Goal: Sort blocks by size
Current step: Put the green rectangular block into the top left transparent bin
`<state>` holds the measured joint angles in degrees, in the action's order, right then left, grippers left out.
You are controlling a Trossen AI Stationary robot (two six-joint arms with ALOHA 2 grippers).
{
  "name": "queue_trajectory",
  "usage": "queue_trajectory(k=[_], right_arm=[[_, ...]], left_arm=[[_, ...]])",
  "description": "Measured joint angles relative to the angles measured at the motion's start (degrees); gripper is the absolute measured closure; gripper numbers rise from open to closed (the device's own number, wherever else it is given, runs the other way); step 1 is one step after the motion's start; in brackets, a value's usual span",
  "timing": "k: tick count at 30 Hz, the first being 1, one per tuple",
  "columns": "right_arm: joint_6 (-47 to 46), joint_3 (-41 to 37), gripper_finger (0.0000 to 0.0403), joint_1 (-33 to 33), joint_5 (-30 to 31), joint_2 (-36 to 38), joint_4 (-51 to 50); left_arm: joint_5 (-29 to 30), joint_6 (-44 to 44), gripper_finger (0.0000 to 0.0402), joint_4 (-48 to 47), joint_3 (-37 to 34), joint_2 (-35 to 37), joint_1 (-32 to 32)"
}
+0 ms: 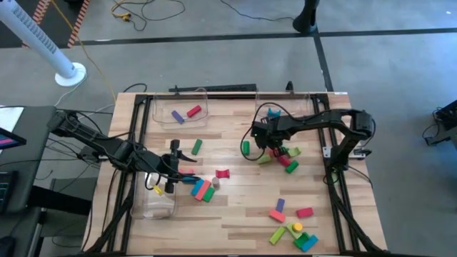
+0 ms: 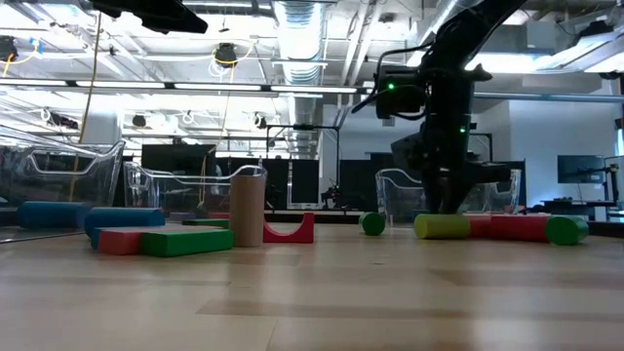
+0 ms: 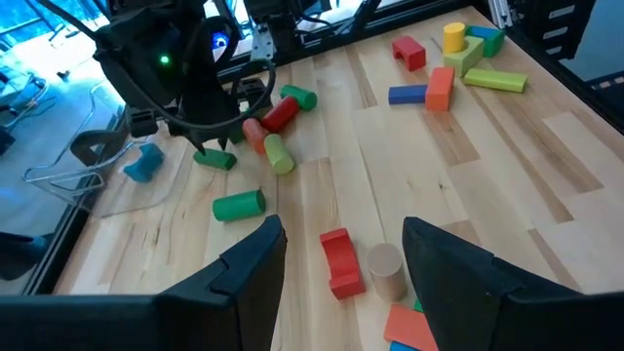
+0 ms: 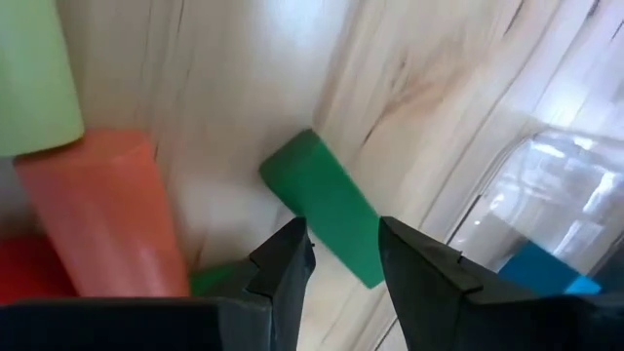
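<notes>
Right jaws (image 4: 341,255) parted, straddling one end of a green bar (image 4: 327,210), not yet closed on it; left jaws (image 3: 341,255) parted and empty.

High view: the bar lies in a cluster (image 1: 280,155) of blocks just in front of the right bin (image 1: 308,100) on the worktop (image 1: 235,214).

Low view: the right arm (image 2: 444,107) hangs over the cluster.

Judgement: the bar is light, rigid and smooth; grip across its narrow flat sides.
</notes>
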<state>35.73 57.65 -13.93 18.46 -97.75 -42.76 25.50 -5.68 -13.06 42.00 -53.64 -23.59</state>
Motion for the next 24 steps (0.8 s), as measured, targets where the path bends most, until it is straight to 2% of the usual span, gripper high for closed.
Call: queue_trajectory(k=[5, 14, 24], right_arm=[[1.8, 0.0, 0.0231, -0.4, -0.1, 0.0, -0.1], [1.8, 0.0, 0.0185, -2.0, -1.2, -0.1, -0.4], [3.9, 0.0, 0.019, -2.6, -2.3, -0.1, 0.4]], left_arm=[[0.0, 0.3, 0.0201, 0.0, 0.0, 0.0, 0.0], [0.0, 0.5, 0.0201, 0.0, 0.0, 0.0, 0.0], [0.0, 0.8, 0.0201, 0.1, 0.0, 0.0, 0.0]])
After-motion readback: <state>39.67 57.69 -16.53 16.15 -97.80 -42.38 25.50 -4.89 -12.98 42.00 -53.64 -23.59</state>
